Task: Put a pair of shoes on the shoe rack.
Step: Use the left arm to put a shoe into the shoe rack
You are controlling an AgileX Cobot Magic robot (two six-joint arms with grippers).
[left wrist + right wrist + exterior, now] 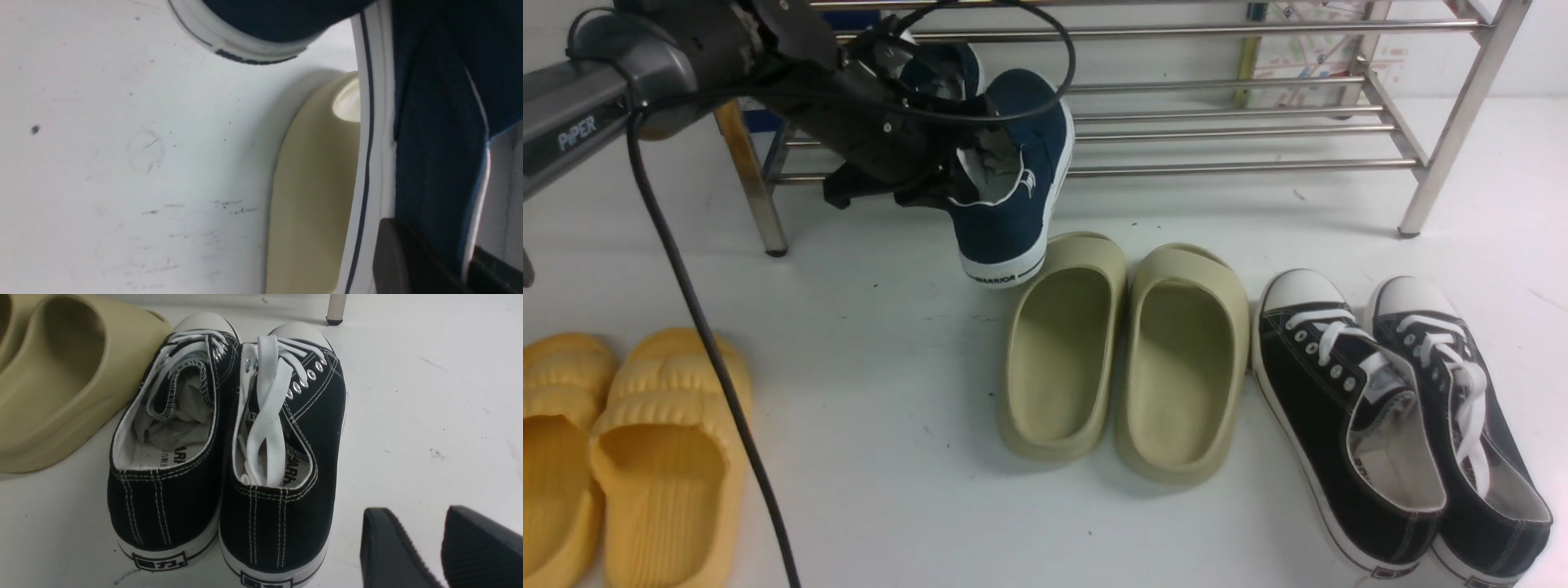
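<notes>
- The left hand (425, 261) is gripping 2 navy canvas slip-on sneakers (1005, 229) together, likely keeping them paired for the shiny metal-tube rack (1241, 166).
- The right hand (425, 539) is standing open.

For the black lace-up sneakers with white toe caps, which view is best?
The right wrist view: the black lace-up sneakers appear close, laces, insoles and heel labels readable, though one heel is cut off. The front view shows both smaller, at an angle. The left wrist view doesn't show them.

scuffed white floor (874, 490), plain white wall (1152, 61) behind
</notes>
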